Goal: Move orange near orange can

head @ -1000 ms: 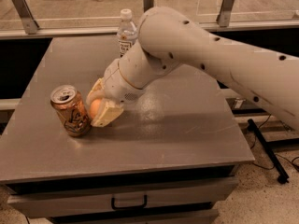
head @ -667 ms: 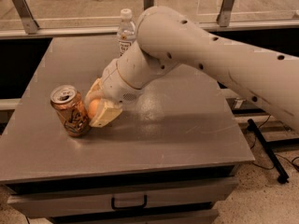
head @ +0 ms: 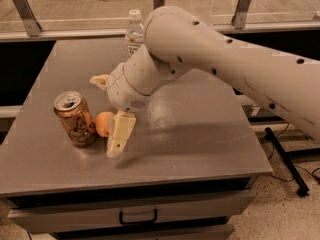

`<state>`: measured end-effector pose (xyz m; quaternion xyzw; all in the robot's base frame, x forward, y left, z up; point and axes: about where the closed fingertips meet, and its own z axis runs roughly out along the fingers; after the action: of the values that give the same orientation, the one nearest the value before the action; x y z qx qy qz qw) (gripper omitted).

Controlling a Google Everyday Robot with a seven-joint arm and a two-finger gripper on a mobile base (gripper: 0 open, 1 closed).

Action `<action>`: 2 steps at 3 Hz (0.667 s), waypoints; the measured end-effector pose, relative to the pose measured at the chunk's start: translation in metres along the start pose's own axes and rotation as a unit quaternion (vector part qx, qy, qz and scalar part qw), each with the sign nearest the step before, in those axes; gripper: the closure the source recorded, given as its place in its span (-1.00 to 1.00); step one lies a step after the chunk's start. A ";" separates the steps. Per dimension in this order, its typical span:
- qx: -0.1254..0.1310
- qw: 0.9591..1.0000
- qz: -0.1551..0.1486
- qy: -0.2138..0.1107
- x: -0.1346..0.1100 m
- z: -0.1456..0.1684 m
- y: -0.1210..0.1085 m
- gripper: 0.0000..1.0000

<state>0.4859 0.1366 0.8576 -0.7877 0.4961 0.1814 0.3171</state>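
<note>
The orange (head: 102,124) sits on the grey table (head: 200,134), right beside the orange can (head: 75,119) and almost touching its right side. The can stands upright near the table's left front, copper-orange with a silver top and pull tab. My gripper (head: 104,116) hovers over the orange with its fingers spread wide. One pale finger (head: 119,134) reaches down to the table just right of the orange and hides its right edge. The other finger (head: 100,80) sticks out behind it, clear of the fruit. The gripper holds nothing.
A clear plastic water bottle (head: 133,31) with a white cap stands at the back of the table, partly behind my arm (head: 225,59). The table has a drawer (head: 137,216) in front. A rail and glass panels run behind it.
The gripper's fingers have spread apart and let go of the orange. The orange now rests on the table beside the can. The can and bottle have not moved.
</note>
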 end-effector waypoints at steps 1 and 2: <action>0.000 1.000 0.000 0.000 0.000 0.000 0.000 -1.00; 0.013 1.000 0.004 0.011 0.001 -0.024 -0.007 -1.00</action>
<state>0.4917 0.1222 0.8766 -0.7836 0.5047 0.1675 0.3212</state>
